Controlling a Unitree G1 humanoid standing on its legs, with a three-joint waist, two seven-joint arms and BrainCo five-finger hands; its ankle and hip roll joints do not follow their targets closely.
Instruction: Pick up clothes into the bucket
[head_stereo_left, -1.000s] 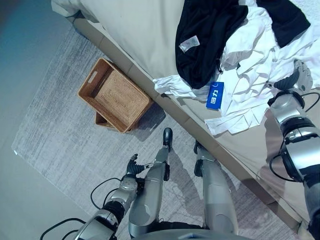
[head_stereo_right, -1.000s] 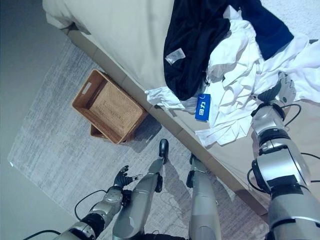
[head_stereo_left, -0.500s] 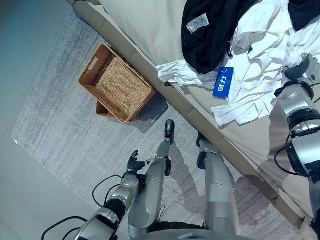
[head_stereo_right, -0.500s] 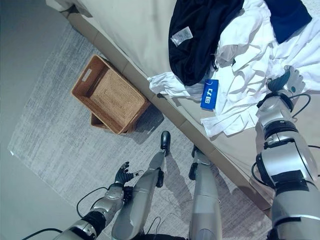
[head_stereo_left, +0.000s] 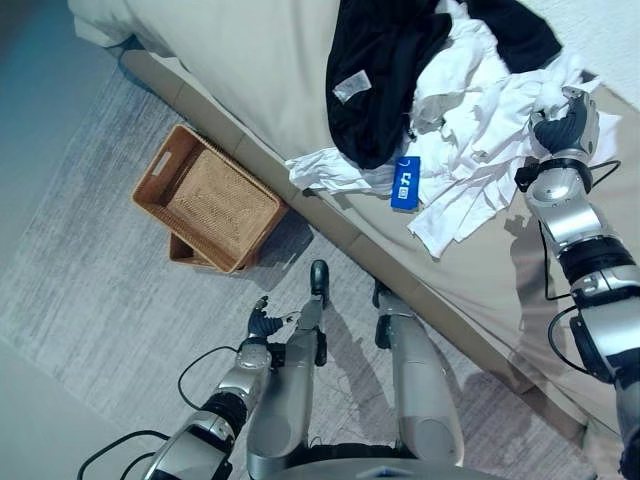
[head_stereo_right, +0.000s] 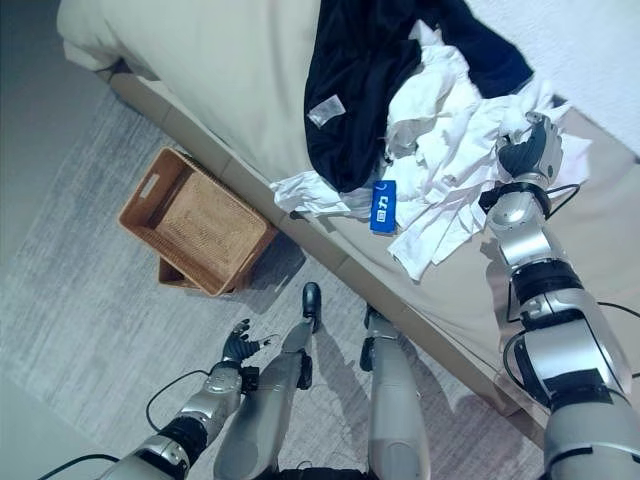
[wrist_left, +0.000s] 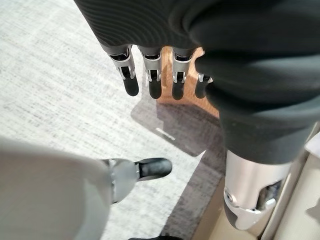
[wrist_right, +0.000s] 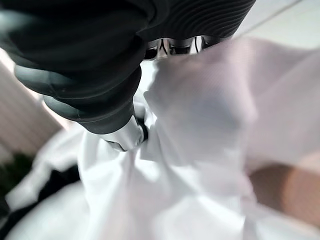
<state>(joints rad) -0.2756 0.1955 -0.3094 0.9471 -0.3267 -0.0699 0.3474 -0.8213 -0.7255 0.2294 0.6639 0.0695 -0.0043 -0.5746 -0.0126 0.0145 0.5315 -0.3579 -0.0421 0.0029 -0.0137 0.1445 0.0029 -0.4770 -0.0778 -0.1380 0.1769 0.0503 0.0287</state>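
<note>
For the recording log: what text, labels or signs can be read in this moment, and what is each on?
Blue tag hanging off the white clothes at the bed's edge: white marks on it, too small to read.
White label on the black garment: too small to read.
Nothing else carries text.

Even, soft daylight, no glare. Wicker basket (head_stereo_left: 205, 212) casts a short dark shadow onto the rug (head_stereo_left: 90, 300) beside it. White cloth (wrist_right: 200, 150) blurred, out of focus.
</note>
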